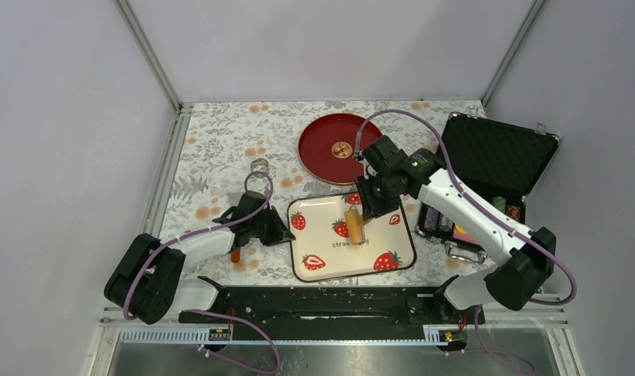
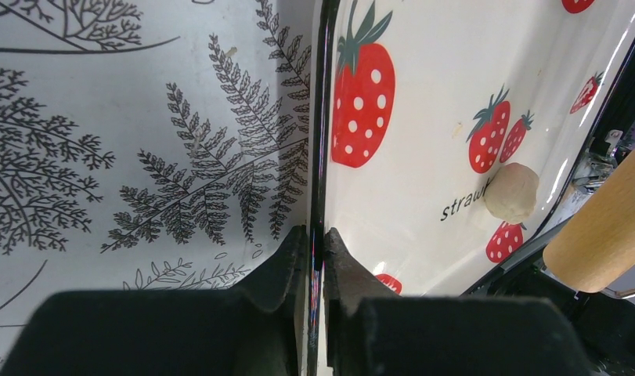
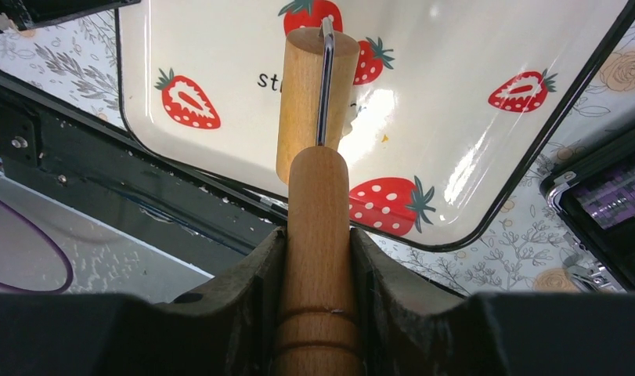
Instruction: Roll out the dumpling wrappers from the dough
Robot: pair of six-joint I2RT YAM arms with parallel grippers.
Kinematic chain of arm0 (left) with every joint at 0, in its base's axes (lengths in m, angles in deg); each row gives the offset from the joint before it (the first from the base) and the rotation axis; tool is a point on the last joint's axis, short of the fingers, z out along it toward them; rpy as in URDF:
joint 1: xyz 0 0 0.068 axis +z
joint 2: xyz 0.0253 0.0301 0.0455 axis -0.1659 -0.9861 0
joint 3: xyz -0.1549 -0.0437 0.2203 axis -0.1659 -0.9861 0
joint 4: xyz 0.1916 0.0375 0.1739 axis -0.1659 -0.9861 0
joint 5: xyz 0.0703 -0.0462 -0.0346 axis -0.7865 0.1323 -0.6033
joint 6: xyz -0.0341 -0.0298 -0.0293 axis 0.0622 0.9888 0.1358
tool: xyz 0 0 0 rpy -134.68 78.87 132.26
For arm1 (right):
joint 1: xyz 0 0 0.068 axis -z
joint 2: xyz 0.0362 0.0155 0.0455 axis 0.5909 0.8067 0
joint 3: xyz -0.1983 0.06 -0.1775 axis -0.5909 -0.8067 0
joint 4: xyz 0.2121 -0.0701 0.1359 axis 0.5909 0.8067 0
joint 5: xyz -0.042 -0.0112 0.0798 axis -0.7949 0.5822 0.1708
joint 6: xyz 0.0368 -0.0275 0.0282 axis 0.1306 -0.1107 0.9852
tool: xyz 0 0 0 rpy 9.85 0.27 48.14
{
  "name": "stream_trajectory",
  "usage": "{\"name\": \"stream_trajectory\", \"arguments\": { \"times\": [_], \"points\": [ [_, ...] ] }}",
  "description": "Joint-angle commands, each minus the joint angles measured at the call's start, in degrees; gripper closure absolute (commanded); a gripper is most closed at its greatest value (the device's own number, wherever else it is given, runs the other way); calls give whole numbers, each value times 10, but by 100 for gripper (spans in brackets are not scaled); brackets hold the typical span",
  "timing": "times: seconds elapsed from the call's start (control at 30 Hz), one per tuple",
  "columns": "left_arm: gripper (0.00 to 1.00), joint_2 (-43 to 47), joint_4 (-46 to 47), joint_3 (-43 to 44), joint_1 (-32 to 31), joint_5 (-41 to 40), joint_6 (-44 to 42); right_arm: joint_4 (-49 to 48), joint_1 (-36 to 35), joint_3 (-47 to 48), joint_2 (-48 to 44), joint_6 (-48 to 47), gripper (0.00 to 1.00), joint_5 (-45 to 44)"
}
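Dough (image 2: 511,192) is lying as a small, pale, rounded lump on the tray (image 2: 423,94), right at the end of the printed black letters "straw", the rest of the word being hidden behind it. It is sitting just above a small printed strawberry, towards the middle of the tray. The lump is showing no clear long axis. It is looking thick rather than rolled thin.

The tray is cream with a black rim and red strawberry prints, and it is resting on the floral-clothed bench (image 1: 220,149). Only the dough is lying in it.

The left end effector (image 2: 318,243) is pinching the tray's left rim, its fingers drawn narrow on either side of the edge.

The right end effector (image 3: 318,243) is clamping the handle of the wooden roller (image 3: 310,86). The roller's long axis is running away from the wrist and over the tray, roughly far-to-near in the top view. Its barrel is hanging over the printed word, close by the dough; whether it is touching the dough cannot be told.

A red plate (image 1: 322,153) with a gold centre emblem is sitting beyond the tray. An open black case (image 1: 494,153) is standing to the right, holding small coloured items too small to make out.
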Motion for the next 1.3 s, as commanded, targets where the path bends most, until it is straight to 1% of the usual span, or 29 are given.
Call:
{"name": "stream_trajectory", "arguments": {
  "times": [0.0,0.17,0.33,0.7,0.93,1.03,1.27],
  "points": [
    [100,-2,32,0,0,12,1,15,-13,28,7,3,100,-27],
    [100,-3,33,0,1,13,2,35,-22,34,26,13,100,-35],
    [100,-2,37,-3,3,15,3,36,-30,21,42,16,100,-37],
    [100,0,47,-10,8,22,5,7,-43,-15,48,22,100,-57],
    [100,1,51,-13,10,25,6,-7,-48,-29,50,9,100,-57],
    [100,1,52,-13,11,27,6,-6,-51,-36,52,5,100,-79],
    [100,2,55,-16,13,29,6,-17,-52,-56,46,5,100,-81]
  ]
}}
